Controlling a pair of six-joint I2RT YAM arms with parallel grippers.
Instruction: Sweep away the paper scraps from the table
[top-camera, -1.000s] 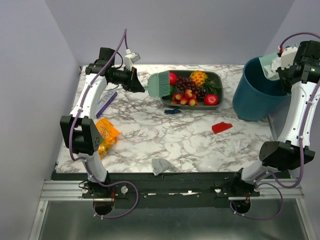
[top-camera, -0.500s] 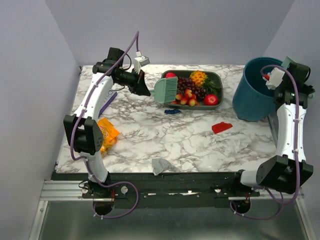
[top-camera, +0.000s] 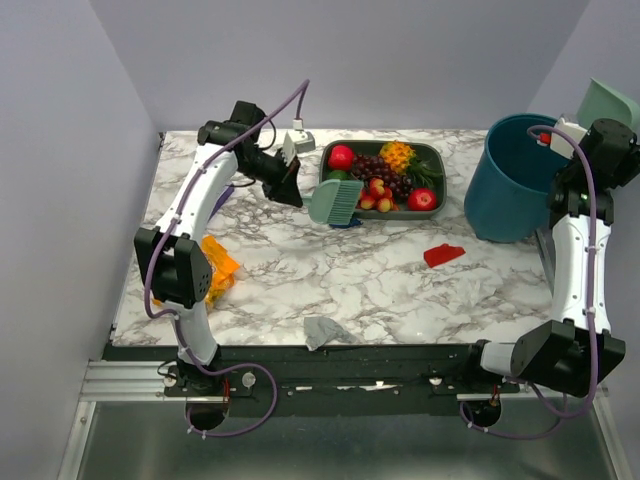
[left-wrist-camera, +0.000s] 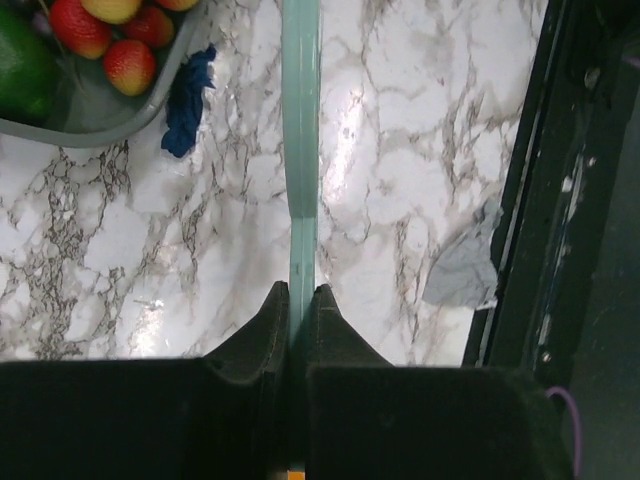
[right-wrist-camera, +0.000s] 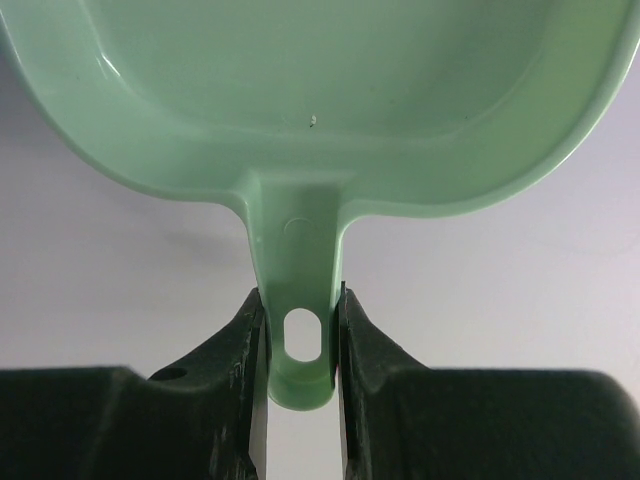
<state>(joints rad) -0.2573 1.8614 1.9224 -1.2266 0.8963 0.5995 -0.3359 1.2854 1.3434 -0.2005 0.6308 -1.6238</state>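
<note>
Since a second back both arms have shifted. Left gripper (left-wrist-camera: 301, 296), jaws pinched tight on the thin handle of the brush (top-camera: 335, 201), has carried it from the far-left end of the fruit tray (top-camera: 440, 168) round to its near-left corner. Bristle head now hangs over the blue scrap (left-wrist-camera: 188, 98), which lies right up against that corner of the tray.

Right gripper (right-wrist-camera: 299, 305) is clamped on the handle of the dustpan (right-wrist-camera: 330, 110) and has lifted it up and away, well right of the tray and past the bin (top-camera: 512, 190).

My read is the brush is lined up for the blue bit, but the pan is nowhere near to catch it. Other paper scraps sit loose on the table (top-camera: 300, 270): red scrap (top-camera: 443, 254) and white scrap (top-camera: 470, 291) near-right of the tray, grey scrap (top-camera: 322, 331) well in front of it.
</note>
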